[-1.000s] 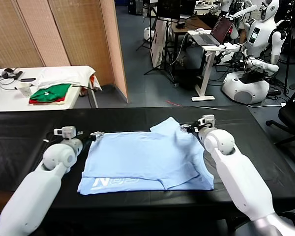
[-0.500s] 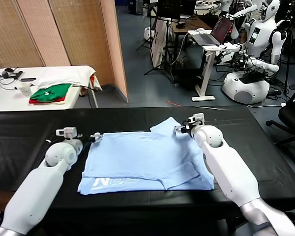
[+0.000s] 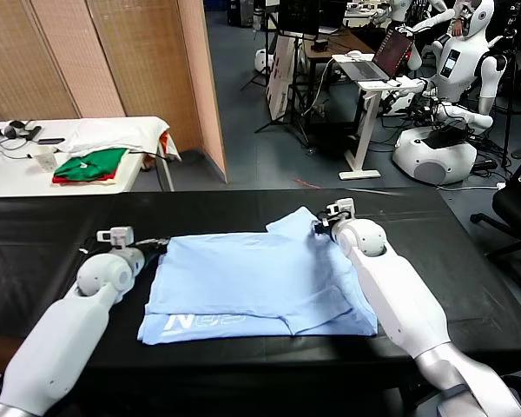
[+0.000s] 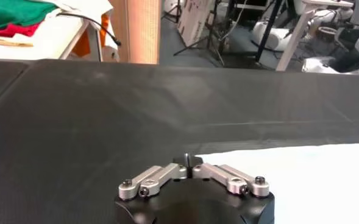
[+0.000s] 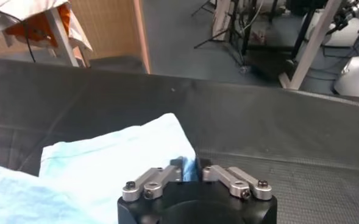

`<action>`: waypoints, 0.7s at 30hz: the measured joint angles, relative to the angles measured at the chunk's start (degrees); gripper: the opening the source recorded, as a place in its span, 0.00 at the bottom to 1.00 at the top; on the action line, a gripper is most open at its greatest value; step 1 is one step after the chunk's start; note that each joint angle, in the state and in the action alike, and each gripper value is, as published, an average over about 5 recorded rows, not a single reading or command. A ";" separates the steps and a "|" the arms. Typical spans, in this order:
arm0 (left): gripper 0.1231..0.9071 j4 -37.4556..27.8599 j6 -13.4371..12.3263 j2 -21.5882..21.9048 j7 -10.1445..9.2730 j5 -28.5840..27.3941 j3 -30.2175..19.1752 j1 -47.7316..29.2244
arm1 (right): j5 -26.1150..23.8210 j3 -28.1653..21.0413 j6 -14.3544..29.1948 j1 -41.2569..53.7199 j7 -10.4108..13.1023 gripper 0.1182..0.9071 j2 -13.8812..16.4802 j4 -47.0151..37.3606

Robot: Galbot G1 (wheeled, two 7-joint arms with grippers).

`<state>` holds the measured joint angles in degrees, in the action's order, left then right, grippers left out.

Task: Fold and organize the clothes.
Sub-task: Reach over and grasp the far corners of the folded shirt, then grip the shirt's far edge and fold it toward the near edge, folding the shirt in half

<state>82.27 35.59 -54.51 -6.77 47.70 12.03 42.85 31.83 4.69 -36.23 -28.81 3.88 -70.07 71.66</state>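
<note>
Sky-blue T-shirt, white lettering.

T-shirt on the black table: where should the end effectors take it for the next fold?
Grip the pale blue T-shirt at its two far corners, coming in low from the outer sides: that edge lies flat except for a flap at the right corner, while the near lettered hem is already doubled.
</note>
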 joint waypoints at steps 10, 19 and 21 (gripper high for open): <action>0.03 4.40 -0.83 2.49 -0.57 1.60 1.21 1.47 | -0.53 3.57 3.96 -5.70 -0.35 0.03 2.83 10.27; 0.03 14.37 -0.87 7.68 -0.89 3.04 5.18 9.11 | -5.11 7.60 1.96 -15.43 0.74 0.03 5.71 22.85; 0.03 16.97 -0.82 8.93 -1.25 3.21 6.32 11.60 | -5.90 8.59 0.69 -17.95 1.16 0.03 6.28 25.86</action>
<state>99.24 34.77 -45.58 -8.01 50.91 18.35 54.45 25.93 13.28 -35.54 -46.76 5.04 -63.79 97.52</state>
